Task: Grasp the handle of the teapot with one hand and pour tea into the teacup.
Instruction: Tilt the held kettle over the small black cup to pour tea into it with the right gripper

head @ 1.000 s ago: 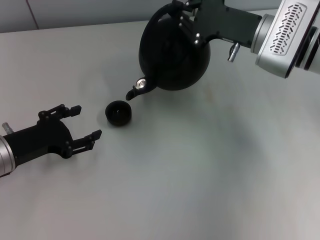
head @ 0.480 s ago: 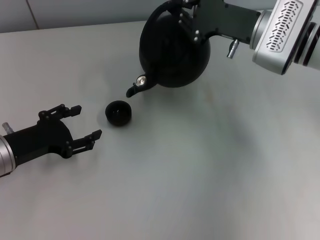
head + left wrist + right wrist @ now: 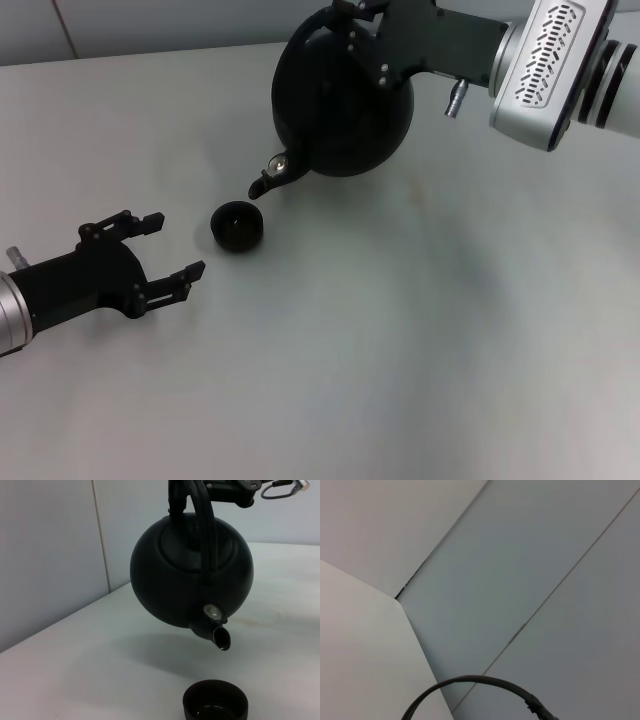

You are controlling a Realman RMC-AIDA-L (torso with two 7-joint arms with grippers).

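The right gripper (image 3: 365, 25) is closed around the thick black arched handle (image 3: 202, 525) of the large round matte black teapot (image 3: 340, 100), which is held clear of the pale grey table (image 3: 400, 350) and tipped forward, spout down. The short curved spout (image 3: 268, 182) is aimed toward the tiny dark brown-black handleless teacup (image 3: 238, 225); in the left wrist view its mouth hangs above the cup, apart from the rim. The cup stands upright on the table, below the spout.

The left gripper (image 3: 165, 250) lies low over the table just beside the cup, fingers spread, holding nothing; it is judged idle.

Progress: grasp done, pot lifted, positioned and tilted. No stream is visible from the spout. A faint sheen is seen inside the cup, but whether liquid is present cannot be told. Pouring is judged to be either not yet begun or already finished; setting the pot down remains.
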